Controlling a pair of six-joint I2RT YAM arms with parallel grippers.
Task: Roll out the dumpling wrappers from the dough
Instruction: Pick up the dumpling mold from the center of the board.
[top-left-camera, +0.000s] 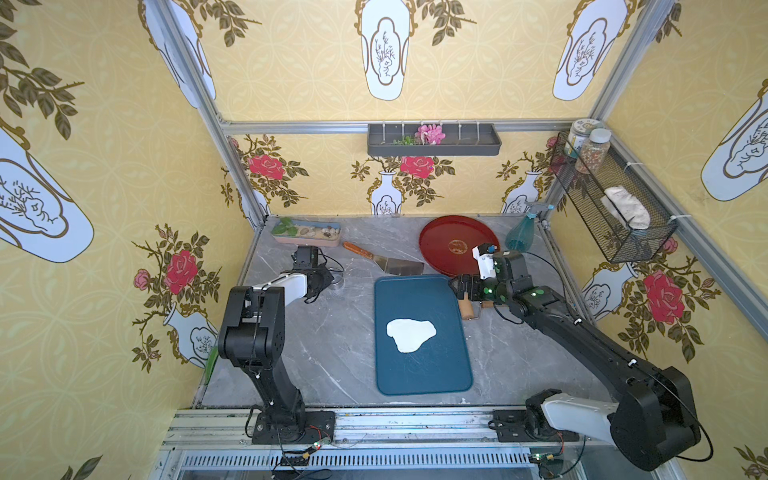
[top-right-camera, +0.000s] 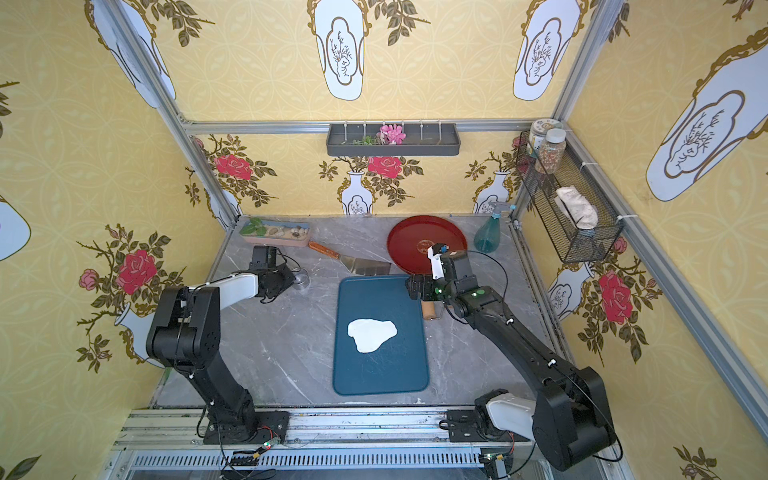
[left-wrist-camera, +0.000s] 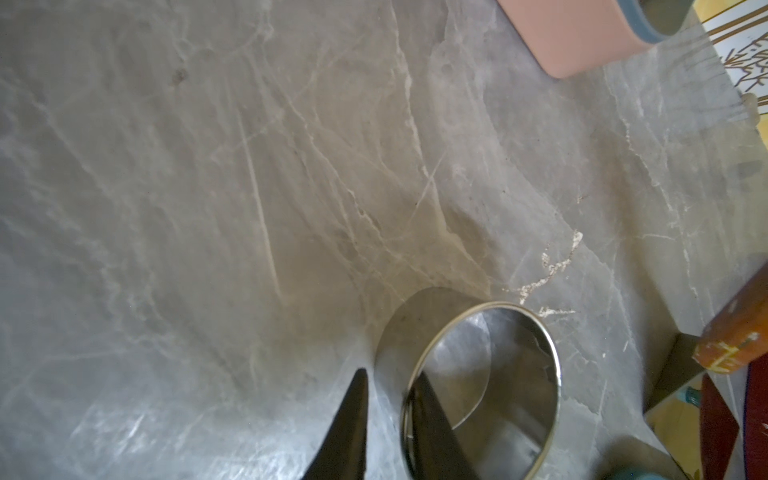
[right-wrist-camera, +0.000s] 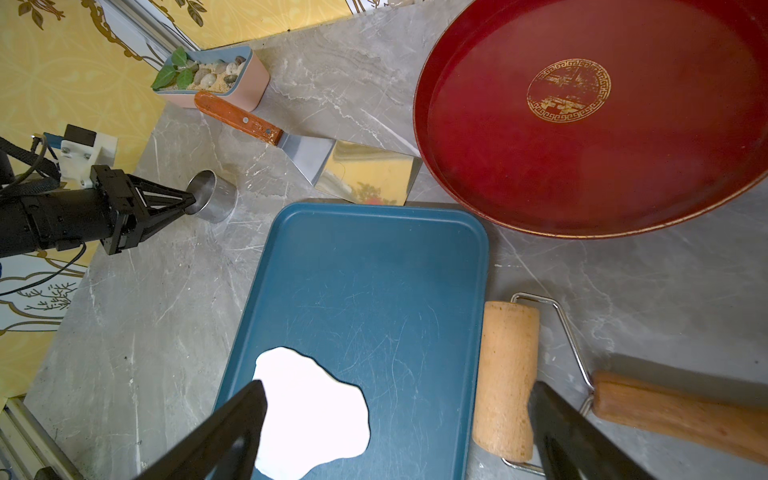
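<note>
Left jaws: I read the left gripper (left-wrist-camera: 390, 374) as still closing on the wall of the steel ring (right-wrist-camera: 214, 197). One finger (left-wrist-camera: 432, 419) sits inside the ring and the other is just off its outer face. Right jaws: the right gripper (right-wrist-camera: 399, 384) is spread wide with nothing between the fingers. In both top views it hangs over the far right corner of the blue tray (top-left-camera: 419, 374).

Table layout as I see it, left to right:

1. The steel ring stands upright, open end up, on the marble table (top-left-camera: 324, 340), well left of the blue tray.
2. The pink planter (top-left-camera: 305, 232) sits at the far left edge, beyond the ring.
3. The scraper (top-left-camera: 395, 264) lies flat with its wooden handle toward the planter. Its blade is just beside the tray's far edge.
4. The dough sheet (top-left-camera: 409, 332) lies flat on the blue tray, about mid-tray. It is white, thin and irregular in outline, and neither gripper touches it.
5. The wooden roller (right-wrist-camera: 505, 374) lies on the table just beside the tray's right edge. Its barrel runs parallel to that edge and its handle points away from the tray.
6. The red round tray (top-left-camera: 446, 245) sits at the far right, its rim near the blue tray's far corner.
7. The spray bottle (top-left-camera: 521, 235) stands upright in the far right corner.
</note>
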